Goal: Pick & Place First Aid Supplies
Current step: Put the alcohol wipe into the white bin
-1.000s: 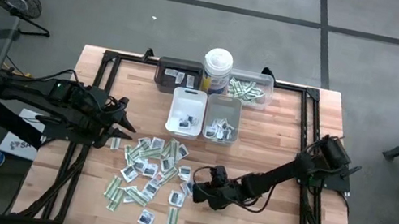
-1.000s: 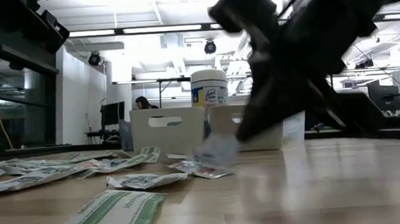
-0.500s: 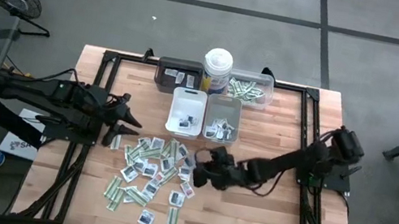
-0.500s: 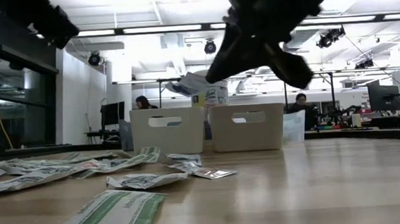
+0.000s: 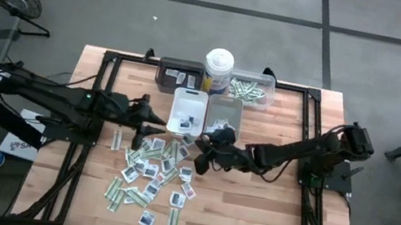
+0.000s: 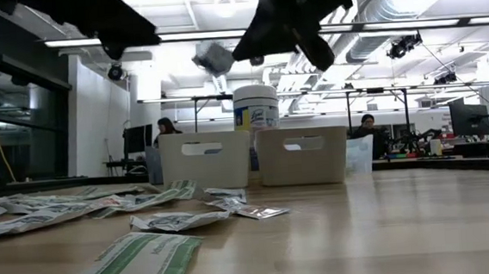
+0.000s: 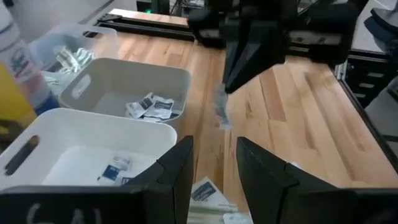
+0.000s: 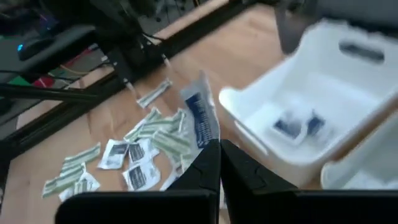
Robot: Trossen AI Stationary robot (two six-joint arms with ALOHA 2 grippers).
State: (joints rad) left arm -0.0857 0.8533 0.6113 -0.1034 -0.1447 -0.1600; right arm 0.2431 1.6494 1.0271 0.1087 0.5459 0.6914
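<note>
Many first aid supplies (image 5: 149, 171), white sachets and green-and-white strips, lie flat and scattered on the wooden table. My right gripper (image 5: 199, 152) is shut on one white sachet with a blue mark (image 8: 200, 118). It holds it high above the table, just near of the white tray (image 5: 192, 92). The same sachet (image 6: 213, 57) shows in the low view, well above the tabletop. My left gripper (image 5: 151, 120) stands open to the left of the white tray with nothing between its fingers, and it faces the right gripper (image 7: 249, 56). My right gripper pinches the sachet by one edge (image 8: 209, 140) between its two shut fingertips. The fingers slant down from the table's right side. The sachet (image 7: 221, 111) sticks out beyond the fingertips, lifted clear of the table.
The white tray holds a few blue-marked sachets, and the grey tray (image 5: 228, 99) beside it holds dark-marked ones. Behind them stand a dark tray (image 5: 180, 66), a white canister (image 5: 218, 70) and a clear tray (image 5: 256, 79) with green strips. Bare wood lies to the near right.
My right gripper has risen from the table with the sachet, now lifted clear. It has gone toward the far edge and the white tray, and has rolled about its own axis. My left gripper has gone toward the table's right, up to the white tray.
</note>
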